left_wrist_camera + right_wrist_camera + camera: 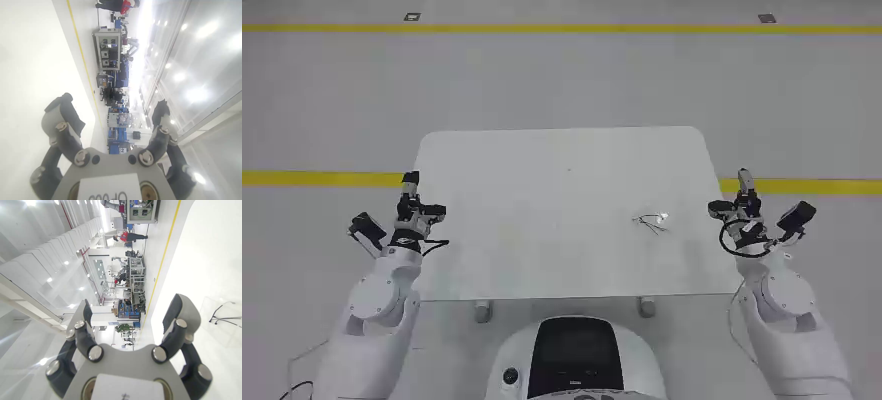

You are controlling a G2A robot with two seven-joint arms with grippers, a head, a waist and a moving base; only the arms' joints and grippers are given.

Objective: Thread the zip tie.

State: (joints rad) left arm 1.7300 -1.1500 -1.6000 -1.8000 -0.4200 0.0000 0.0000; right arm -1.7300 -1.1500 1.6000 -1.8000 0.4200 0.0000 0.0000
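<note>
Bright hall with a pale grey floor (pixel 562 90)
Yellow lines (pixel 562 28) cross it beyond the white surface (pixel 562 200); past the right tool (pixel 132 304) stand blue workstations (pixel 127 311) under ceiling lamps (pixel 49 279).

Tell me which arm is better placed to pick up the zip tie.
The right. The zip tie lies on the table close to the open right end effector. The left end effector, also open, sits at the opposite edge.
</note>
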